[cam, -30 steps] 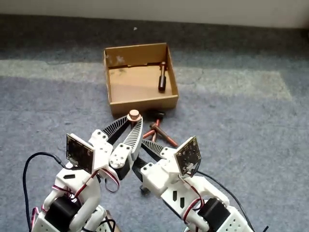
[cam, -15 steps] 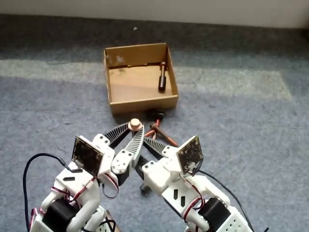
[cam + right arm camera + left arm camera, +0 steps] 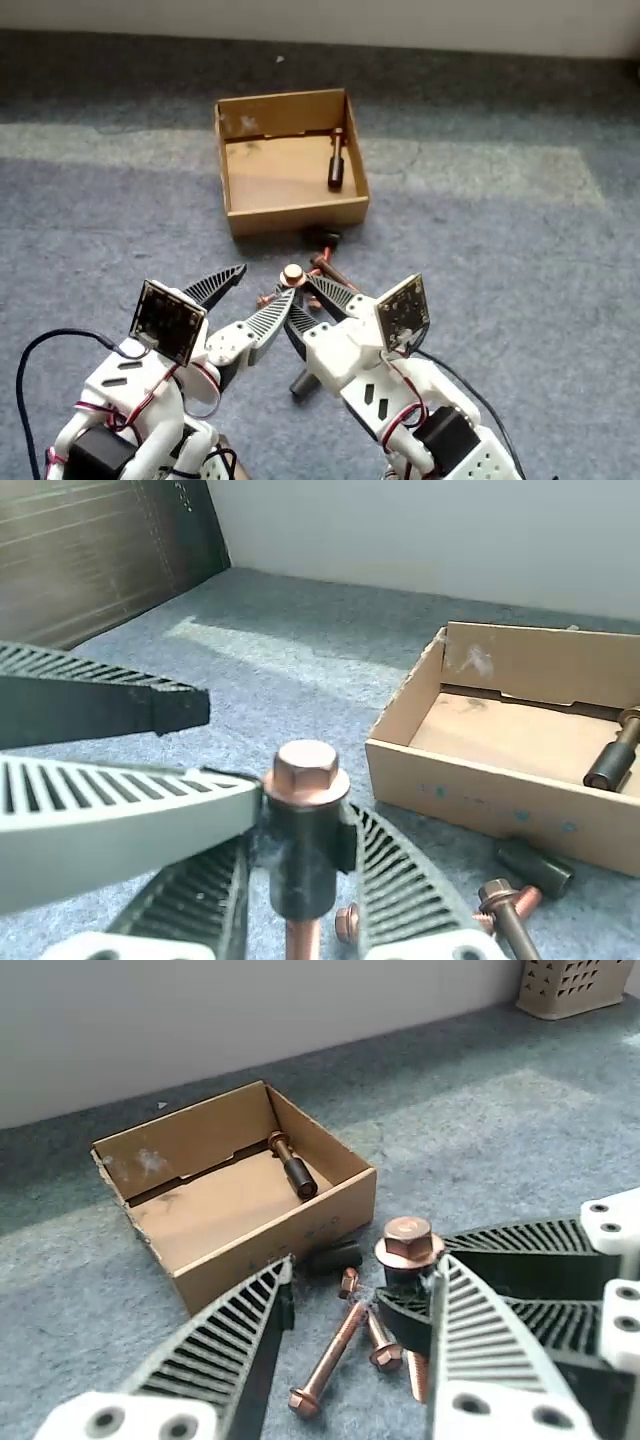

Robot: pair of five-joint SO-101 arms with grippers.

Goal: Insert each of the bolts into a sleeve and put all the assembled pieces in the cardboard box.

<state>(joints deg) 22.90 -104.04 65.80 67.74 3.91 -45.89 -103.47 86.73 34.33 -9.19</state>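
- Bolt point(image 3: 305, 772) with a copper-coloured hex head stands upright in a black sleeve point(image 3: 300, 855), its head above the sleeve's top and its shank showing below
- Right gripper point(image 3: 300, 830) is clamped on that sleeve, one finger on each side, and holds it above the carpet point(image 3: 500, 250) in front of the cardboard box point(image 3: 300, 215)
- Left gripper point(image 3: 362, 1270) is spread wide with nothing between its fingers; the tip of one finger sits right at the side of the held sleeve, though I cannot tell whether it touches, and the other finger points off toward the box
- Cardboard box stands open-topped on the carpet beyond both grippers; one finished piece point(image 3: 336, 165), a bolt in a dark sleeve, lies inside along the right wall
- Spare sleeve point(image 3: 322, 237) lies on its side just outside the box's front wall
- Loose bolts point(image 3: 335, 1355), one long and some shorter, lie scattered on the carpet between the box and the grippers
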